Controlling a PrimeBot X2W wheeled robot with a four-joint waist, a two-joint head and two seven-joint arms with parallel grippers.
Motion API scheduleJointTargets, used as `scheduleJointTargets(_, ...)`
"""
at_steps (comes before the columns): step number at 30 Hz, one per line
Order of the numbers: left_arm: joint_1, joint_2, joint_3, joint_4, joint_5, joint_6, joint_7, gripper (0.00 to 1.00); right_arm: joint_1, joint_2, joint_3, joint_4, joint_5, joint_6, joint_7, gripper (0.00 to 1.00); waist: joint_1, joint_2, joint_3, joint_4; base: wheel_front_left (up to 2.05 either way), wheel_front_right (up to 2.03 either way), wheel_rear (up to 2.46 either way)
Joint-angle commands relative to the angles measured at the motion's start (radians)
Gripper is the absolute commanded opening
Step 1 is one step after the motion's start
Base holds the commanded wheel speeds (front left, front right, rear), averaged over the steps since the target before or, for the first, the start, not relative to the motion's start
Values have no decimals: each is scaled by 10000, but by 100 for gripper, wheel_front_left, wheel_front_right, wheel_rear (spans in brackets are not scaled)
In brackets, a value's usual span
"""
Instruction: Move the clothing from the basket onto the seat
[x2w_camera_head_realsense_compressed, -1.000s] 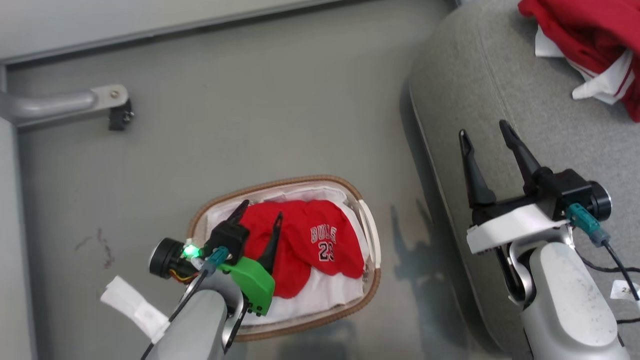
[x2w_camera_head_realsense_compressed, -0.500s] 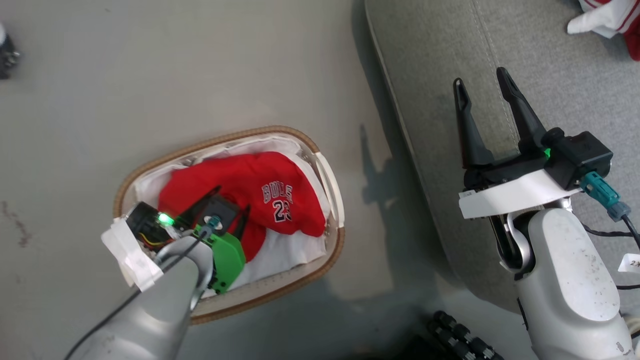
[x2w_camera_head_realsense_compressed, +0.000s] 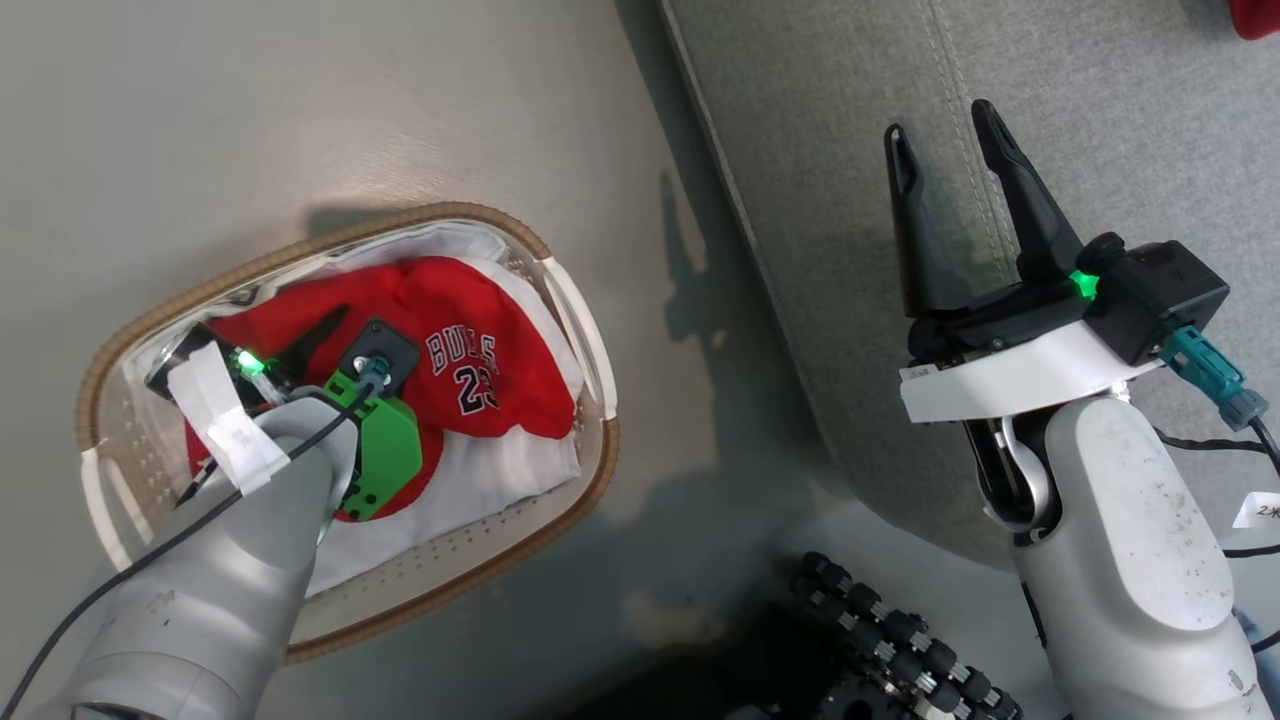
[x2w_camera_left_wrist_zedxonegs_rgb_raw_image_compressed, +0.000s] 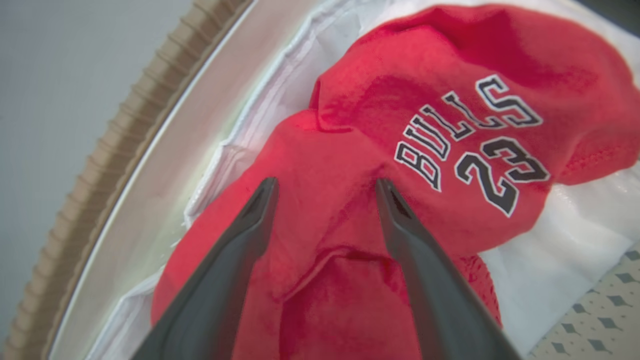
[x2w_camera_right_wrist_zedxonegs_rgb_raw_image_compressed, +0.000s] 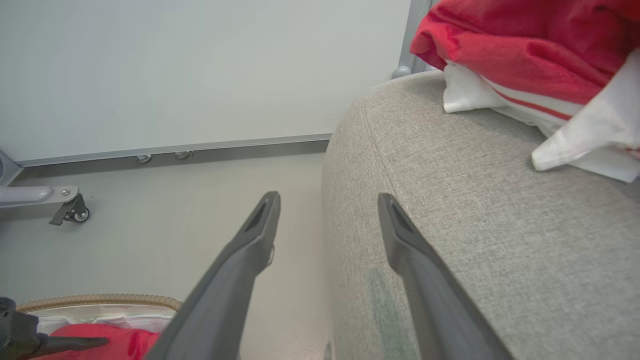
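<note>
The basket (x2w_camera_head_realsense_compressed: 330, 232), white with a brown woven rim, stands on the floor at the left. In it a red garment (x2w_camera_head_realsense_compressed: 470, 330) printed "BULLS 23" lies on the white liner (x2w_camera_head_realsense_compressed: 500, 475). My left gripper (x2w_camera_left_wrist_zedxonegs_rgb_raw_image_compressed: 325, 187) is open, reaching down into the basket, its tips at the red fabric with a raised fold between them. One finger (x2w_camera_head_realsense_compressed: 318, 335) shows beside the wrist camera. My right gripper (x2w_camera_head_realsense_compressed: 938, 120) is open and empty above the grey seat (x2w_camera_head_realsense_compressed: 1100, 120), near its rounded edge. A second red garment (x2w_camera_right_wrist_zedxonegs_rgb_raw_image_compressed: 525, 45) with white trim lies on the seat.
My base's black rollers (x2w_camera_head_realsense_compressed: 880, 640) sit at the bottom, between basket and seat. Grey floor (x2w_camera_head_realsense_compressed: 300, 100) surrounds the basket. A white wall (x2w_camera_right_wrist_zedxonegs_rgb_raw_image_compressed: 200, 65) and a grey frame leg with a caster (x2w_camera_right_wrist_zedxonegs_rgb_raw_image_compressed: 70, 210) stand beyond.
The head camera has tilted and shifted the whole picture. My left gripper has gone lower into the basket, onto the red garment, still open. The right gripper has moved a little lower over the seat.
</note>
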Motion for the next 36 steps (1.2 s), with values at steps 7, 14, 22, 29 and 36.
scheduleJointTargets(7,-310,178,-175,359,67,207,1070,100,-93,-15,163,-62,213,-14,-21,100,-2,0,260,-328,0,0,0)
scheduleJointTargets(14,-42,202,-205,495,-111,253,2192,41,-38,-15,268,-110,330,-14,-21,100,-2,0,296,-418,0,0,0)
scheduleJointTargets(22,142,268,-185,533,-373,205,3281,0,-32,-17,211,-48,324,-14,-21,100,-2,0,350,-455,0,0,0)
scheduleJointTargets(29,305,109,-225,516,-594,136,2941,0,-86,-17,134,85,267,-12,-21,100,-2,0,166,-306,0,0,0)
scheduleJointTargets(36,519,-195,-260,401,-797,-23,2228,0,6,-17,-27,159,100,-12,-21,100,-2,0,-257,-14,0,0,0)
